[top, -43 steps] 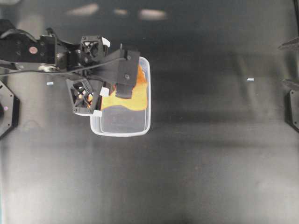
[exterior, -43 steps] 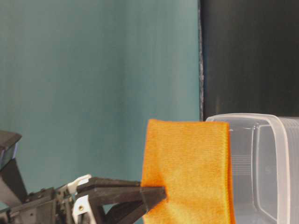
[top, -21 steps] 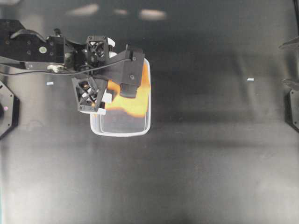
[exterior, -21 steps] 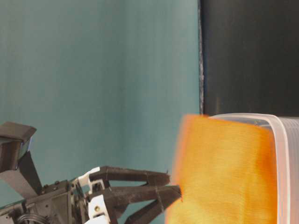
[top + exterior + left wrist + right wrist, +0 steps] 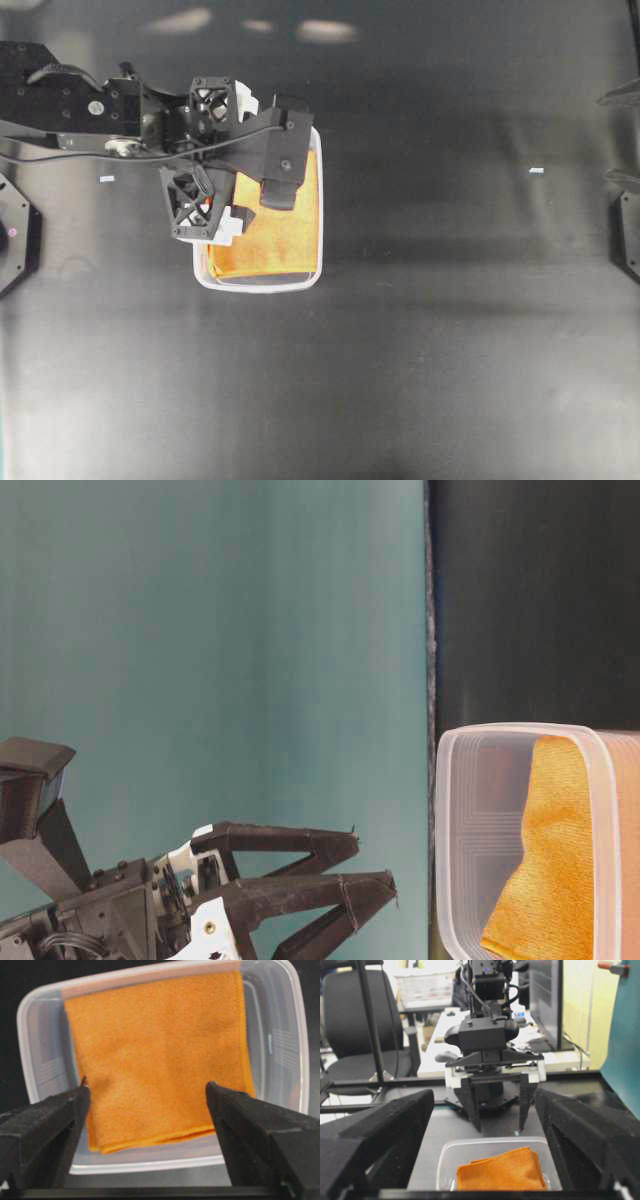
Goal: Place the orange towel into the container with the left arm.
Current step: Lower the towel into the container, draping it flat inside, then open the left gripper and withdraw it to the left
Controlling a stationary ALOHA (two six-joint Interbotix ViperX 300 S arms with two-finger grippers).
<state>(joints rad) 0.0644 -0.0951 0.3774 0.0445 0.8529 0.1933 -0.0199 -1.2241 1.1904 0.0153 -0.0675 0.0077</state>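
One folded, roughly square orange cloth, the orange towel (image 5: pixel 160 1060), lies inside the clear, translucent plastic rectangular tub, the container (image 5: pixel 280 1040). From the left wrist camera the towel covers most of the tub's base, its nap mottled in lighter and darker patches and its layered edges showing along the near side and one flank. From table level it leans, one part riding up against the container's wall (image 5: pixel 455 850) while a corner sits low near the base. The tub has rounded corners and a thick pale rim, and faint embossed lines show on the bare strips of base at either side of the cloth. The black left arm's lattice-patterned left gripper (image 5: pixel 228 158) hangs above the container with its two fingers (image 5: pixel 45 1125) spread wide apart, released, and the towel rests between and beyond them, touched by neither. The right gripper (image 5: pixel 485 1125) shows at the right edge of the overhead view and in its own wrist view, its dark fingers standing far apart at the frame's edges with nothing between them. Everything stands on a dark, matt black table (image 5: pixel 450 350) that carries soft reflections of overhead lights. Behind the bench a teal backdrop (image 5: pixel 210 640) fills the table-level view, and the right wrist camera looks past the left arm to a black office chair (image 5: pixel 350 1025) and a white desk (image 5: pixel 445 1055) cluttered with equipment.
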